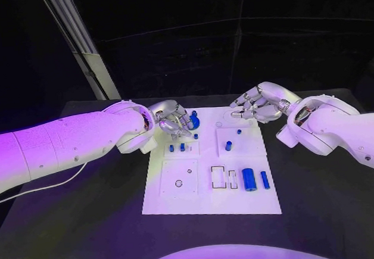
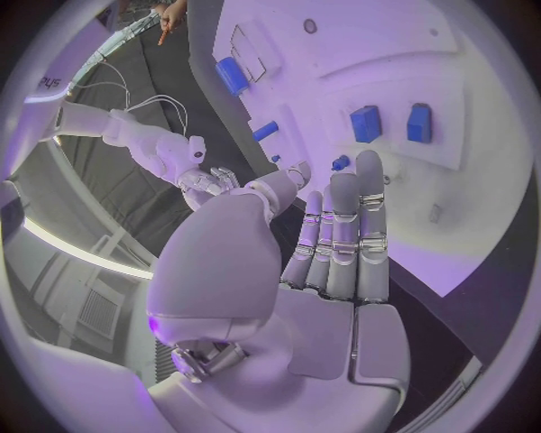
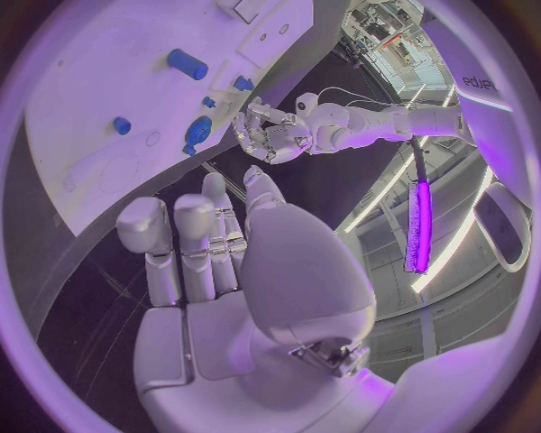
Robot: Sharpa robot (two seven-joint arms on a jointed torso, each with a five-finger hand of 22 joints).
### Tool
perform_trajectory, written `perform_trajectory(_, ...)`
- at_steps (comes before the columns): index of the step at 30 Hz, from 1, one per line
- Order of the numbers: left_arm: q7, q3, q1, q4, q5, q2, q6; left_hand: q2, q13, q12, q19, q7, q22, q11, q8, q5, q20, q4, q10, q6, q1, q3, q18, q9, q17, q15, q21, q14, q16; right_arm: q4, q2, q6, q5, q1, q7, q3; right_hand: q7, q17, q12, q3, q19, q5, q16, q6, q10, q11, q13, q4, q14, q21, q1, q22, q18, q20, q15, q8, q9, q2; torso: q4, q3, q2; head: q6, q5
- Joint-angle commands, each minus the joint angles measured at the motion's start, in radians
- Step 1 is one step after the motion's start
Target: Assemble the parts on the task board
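Observation:
The white task board [image 1: 209, 196] lies in the middle of the black table. My left hand [image 1: 171, 120] hovers over its far left corner, fingers stretched out [image 2: 338, 225] and holding nothing. A round blue part [image 1: 194, 122] sits just beside those fingers, also seen from the right wrist [image 3: 198, 133]. Two small blue parts [image 1: 177, 147] stand in a raised block, and another [image 1: 229, 145] stands in the block to their right. Two blue cylinders [image 1: 256, 178] lie near the board's right edge. My right hand [image 1: 258, 103] hangs over the far right corner, empty, fingers apart [image 3: 208, 244].
Black outlined slots [image 1: 223, 177] and a small hole [image 1: 179, 183] mark the board's near half. Bare black table [image 1: 90, 226] surrounds the board. A pale slanted post [image 1: 82, 47] stands behind the table at the far left.

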Motion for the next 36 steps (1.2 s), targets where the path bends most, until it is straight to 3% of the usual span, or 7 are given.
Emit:
perform_trajectory(1,0.116,-0.002,-0.006,-0.014,-0.181,0.017,-0.048,0.001,-0.035,-0.023,0.005,-0.007,-0.008,-0.001,-0.041,-0.004,0.002,-0.018,0.0,0.021,0.02,-0.012,0.013,-0.034,-0.025,-0.001,-0.011,-0.001,-0.011,0.002,0.001,0.0,-0.001,0.002,0.012,0.001,0.001,-0.001,-0.005,0.001,-0.007,0.007,-0.005,-0.006,-0.01,0.0,-0.002,0.005,-0.01,-0.004,0.012,0.0,0.01,0.0,0.0,-0.002,-0.001,0.004,-0.0017,0.0005,0.001,0.004,-0.002)
perform_trajectory(6,0.116,-0.007,-0.013,-0.052,-0.292,0.055,-0.081,0.011,-0.098,-0.052,0.041,-0.01,-0.016,-0.004,-0.104,-0.004,0.0,-0.027,0.012,0.065,0.024,-0.049,0.013,-0.089,-0.038,-0.003,-0.014,0.04,0.015,0.003,0.001,-0.003,-0.001,0.002,0.014,0.001,0.001,-0.001,-0.005,0.001,-0.007,0.007,-0.005,-0.006,-0.01,0.0,-0.002,0.005,-0.01,-0.004,0.012,0.0,0.01,0.0,0.0,-0.002,-0.001,0.004,-0.0009,0.0009,0.0,0.01,-0.006)
perform_trajectory(11,0.105,-0.008,-0.016,-0.077,-0.334,0.077,-0.096,0.016,-0.132,-0.062,0.106,-0.013,-0.008,-0.006,-0.138,-0.003,-0.005,-0.02,0.015,0.085,0.017,-0.07,0.014,-0.12,0.14,-0.006,0.01,0.164,0.18,0.004,0.0,-0.005,-0.001,0.002,0.015,0.001,0.001,0.001,-0.005,0.002,-0.007,0.008,-0.005,-0.006,-0.01,0.0,-0.004,0.005,-0.009,-0.004,0.015,-0.001,0.01,0.0,-0.001,-0.001,0.0,0.005,-0.0002,0.0004,0.0,0.011,-0.01)
perform_trajectory(18,0.081,-0.008,-0.017,-0.1,-0.376,0.105,-0.084,0.026,-0.167,-0.062,0.172,-0.017,0.022,-0.009,-0.165,-0.002,-0.007,-0.006,0.014,0.113,0.01,-0.102,0.011,-0.15,0.32,-0.008,0.058,0.253,0.339,0.005,0.001,-0.005,-0.001,0.002,0.016,0.001,0.001,0.001,-0.005,0.002,-0.007,0.008,-0.005,-0.006,-0.01,0.0,-0.004,0.005,-0.009,-0.004,0.015,-0.001,0.01,0.0,-0.001,-0.001,0.0,0.005,-0.0008,0.0006,0.0,0.014,-0.011)
perform_trajectory(23,0.052,-0.008,-0.018,-0.113,-0.402,0.121,-0.049,0.034,-0.187,-0.063,0.238,-0.022,0.169,-0.013,-0.174,-0.003,-0.012,-0.005,0.027,0.139,0.017,-0.104,-0.011,-0.163,0.412,-0.013,0.188,0.296,0.409,0.005,0.001,-0.005,-0.001,0.002,0.016,0.001,0.001,0.001,-0.005,0.002,-0.007,0.008,-0.005,-0.006,-0.01,0.0,-0.004,0.005,-0.009,-0.004,0.015,-0.001,0.01,0.0,-0.001,-0.001,0.0,0.005,-0.0016,0.0004,0.0,0.012,-0.011)
perform_trajectory(29,0.03,-0.008,-0.018,-0.126,-0.422,0.14,-0.003,0.031,-0.217,-0.082,0.295,-0.026,0.308,-0.018,-0.194,-0.003,-0.018,-0.004,0.056,0.162,0.018,-0.102,-0.033,-0.173,0.431,-0.019,0.308,0.32,0.431,0.006,0.002,-0.006,-0.002,0.002,0.016,0.001,0.001,0.002,-0.006,0.002,-0.006,0.008,-0.004,-0.006,-0.01,0.0,-0.005,0.005,-0.009,-0.004,0.017,0.001,0.01,0.0,-0.001,-0.001,0.0,0.005,0.0006,0.0002,0.0,0.013,-0.012)
perform_trajectory(36,0.016,-0.008,-0.019,-0.147,-0.43,0.156,0.035,0.033,-0.23,-0.092,0.311,-0.029,0.351,-0.021,-0.205,-0.002,-0.022,-0.004,0.075,0.176,0.018,-0.096,-0.04,-0.174,0.428,-0.023,0.343,0.328,0.431,0.005,0.005,-0.006,-0.002,0.002,0.017,0.001,0.001,0.002,-0.006,0.002,-0.006,0.008,-0.004,-0.006,-0.01,0.0,-0.005,0.005,-0.009,-0.004,0.017,0.001,0.01,0.0,-0.001,-0.001,0.0,0.005,0.0001,0.0001,0.0,0.012,-0.011)
